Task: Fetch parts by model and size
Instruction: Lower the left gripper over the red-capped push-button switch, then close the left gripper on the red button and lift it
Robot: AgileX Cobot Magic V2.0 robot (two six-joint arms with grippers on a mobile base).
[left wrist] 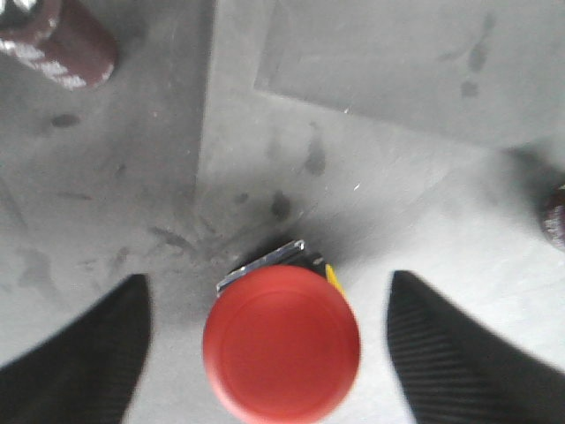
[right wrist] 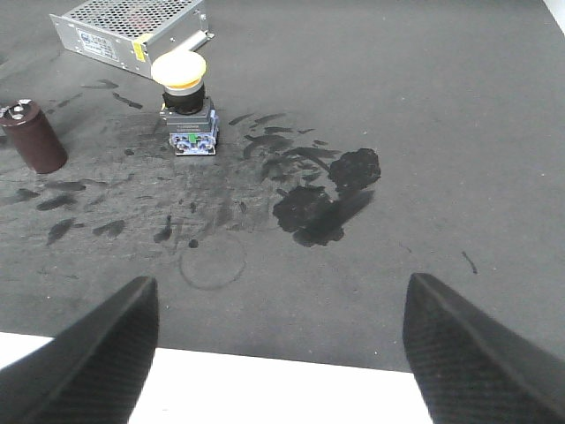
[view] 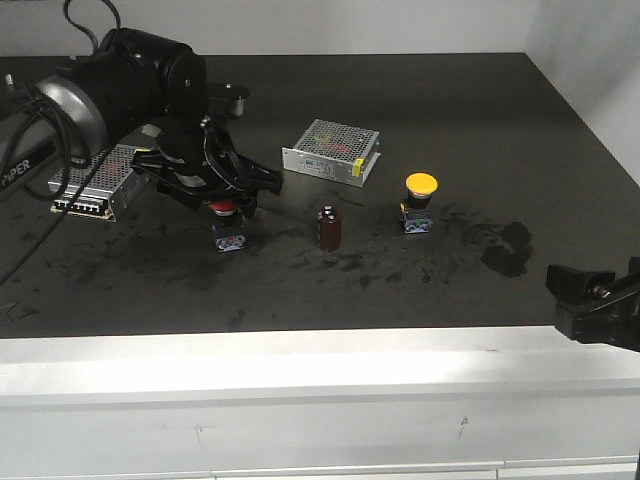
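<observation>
Black matte table [view: 450, 110]: smudged and scuffed. Pale front ledge beneath right fingers [right wrist: 477, 353], wide bare mat ahead of them.
Silver mesh box [view: 331, 150]: flat, rectangular, beyond left fingers [left wrist: 79, 362], to their right.
Second mesh box [view: 90, 182]: off to their left.
Left gripper [left wrist: 269, 349]: fingers spread wide, gap showing each side of red-capped switch [left wrist: 281, 344], which stands between them. Smooth round mushroom cap, dark base.
Right gripper [right wrist: 281, 353]: fingers spread, high over mat.
Dark red capacitor [view: 328, 227]: cylinder, upright, right of left fingers.
Yellow-capped switch [right wrist: 184, 97]: upright, well ahead of right fingers, to their left.
</observation>
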